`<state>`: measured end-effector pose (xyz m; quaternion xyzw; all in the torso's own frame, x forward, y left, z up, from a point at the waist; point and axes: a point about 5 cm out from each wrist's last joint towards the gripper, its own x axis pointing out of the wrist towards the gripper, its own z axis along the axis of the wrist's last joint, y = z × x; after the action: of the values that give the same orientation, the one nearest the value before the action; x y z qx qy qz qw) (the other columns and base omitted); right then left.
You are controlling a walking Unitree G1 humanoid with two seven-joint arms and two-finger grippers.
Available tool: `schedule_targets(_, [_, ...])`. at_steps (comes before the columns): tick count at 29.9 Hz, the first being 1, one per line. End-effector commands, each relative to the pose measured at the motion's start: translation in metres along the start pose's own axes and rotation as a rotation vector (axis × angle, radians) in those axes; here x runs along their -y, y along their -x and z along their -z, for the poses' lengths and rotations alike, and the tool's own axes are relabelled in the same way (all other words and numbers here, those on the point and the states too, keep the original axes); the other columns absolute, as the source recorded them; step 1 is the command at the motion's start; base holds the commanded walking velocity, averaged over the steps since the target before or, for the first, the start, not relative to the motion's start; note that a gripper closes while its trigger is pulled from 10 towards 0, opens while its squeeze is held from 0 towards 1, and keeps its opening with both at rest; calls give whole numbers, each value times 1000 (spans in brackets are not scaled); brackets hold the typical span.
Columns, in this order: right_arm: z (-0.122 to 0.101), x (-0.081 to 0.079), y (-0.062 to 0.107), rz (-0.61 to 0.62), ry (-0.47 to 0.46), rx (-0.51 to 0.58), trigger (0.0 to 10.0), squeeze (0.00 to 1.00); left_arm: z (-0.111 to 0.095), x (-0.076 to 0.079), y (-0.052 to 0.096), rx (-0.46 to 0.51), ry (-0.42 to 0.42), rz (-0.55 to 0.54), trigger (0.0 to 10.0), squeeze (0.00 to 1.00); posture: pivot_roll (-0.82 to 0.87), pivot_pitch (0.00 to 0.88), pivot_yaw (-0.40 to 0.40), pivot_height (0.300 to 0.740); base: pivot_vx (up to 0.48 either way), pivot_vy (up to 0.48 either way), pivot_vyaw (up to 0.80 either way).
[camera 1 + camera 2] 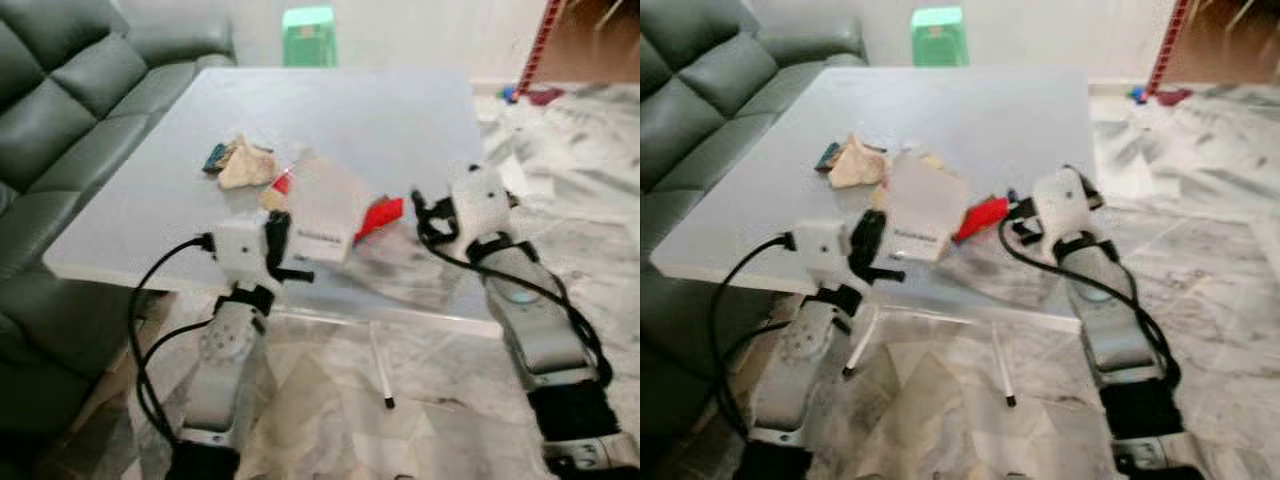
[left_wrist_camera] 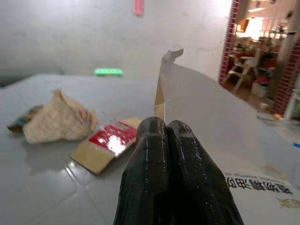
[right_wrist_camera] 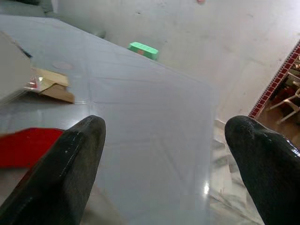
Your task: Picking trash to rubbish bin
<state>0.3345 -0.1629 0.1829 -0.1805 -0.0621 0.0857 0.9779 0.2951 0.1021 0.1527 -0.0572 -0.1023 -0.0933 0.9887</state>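
Trash lies on the grey table (image 1: pixel 380 110). My left gripper (image 1: pixel 278 240) is at the table's front edge, shut on the flap of a white cardboard box (image 1: pixel 325 210), which stands tilted above the tabletop. In the left wrist view the fingers (image 2: pixel 150 154) press together with the box's sheet (image 2: pixel 206 112) rising from them. My right gripper (image 1: pixel 425 215) is open just right of a red packet (image 1: pixel 380 215), with nothing between its fingers (image 3: pixel 70 154). A crumpled tan paper (image 1: pixel 245 165) and a flat red-and-brown carton (image 2: pixel 105 143) lie behind the box.
A dark wrapper (image 1: pixel 214 157) lies beside the tan paper. A dark leather sofa (image 1: pixel 60 90) runs along the table's left side. A green stool (image 1: pixel 308 35) stands beyond the far edge. Marble floor (image 1: pixel 580 150) spreads to the right.
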Motion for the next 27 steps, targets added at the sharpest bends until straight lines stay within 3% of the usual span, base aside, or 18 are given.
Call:
schedule_targets(1, [-7,-7,-2,-44,-17,32,10000,0,-3,-14,1,13,-45,-68,941,0,-65,87,41,740,0,0,0])
schedule_targets(2, [-7,-8,-2,-56,-18,34,10000,0,-5,-18,1,23,-56,-100,1255,0,-66,88,41,740,0,0,0])
schedule_targets(4, [-8,-8,-1,-82,-23,45,10000,0,-8,-26,2,41,-95,-160,78,0,-67,90,40,740,0,0,0])
schedule_targets(10, [-10,-5,1,-128,-29,56,10000,0,-15,-37,3,70,-130,-236,0,0,-66,95,34,740,0,0,0])
schedule_targets(13, [-10,-2,0,-155,-23,55,10000,0,-16,-38,5,71,-137,-246,902,0,-63,99,30,740,0,0,0])
schedule_targets(21, [-2,7,-3,-203,7,-21,10000,0,-8,-39,22,37,-167,-253,1294,0,-52,103,10,740,0,0,0])
schedule_targets(27, [4,-4,0,-353,-1,-55,10000,0,-3,-45,37,15,-216,-296,0,0,-44,107,4,740,0,0,0])
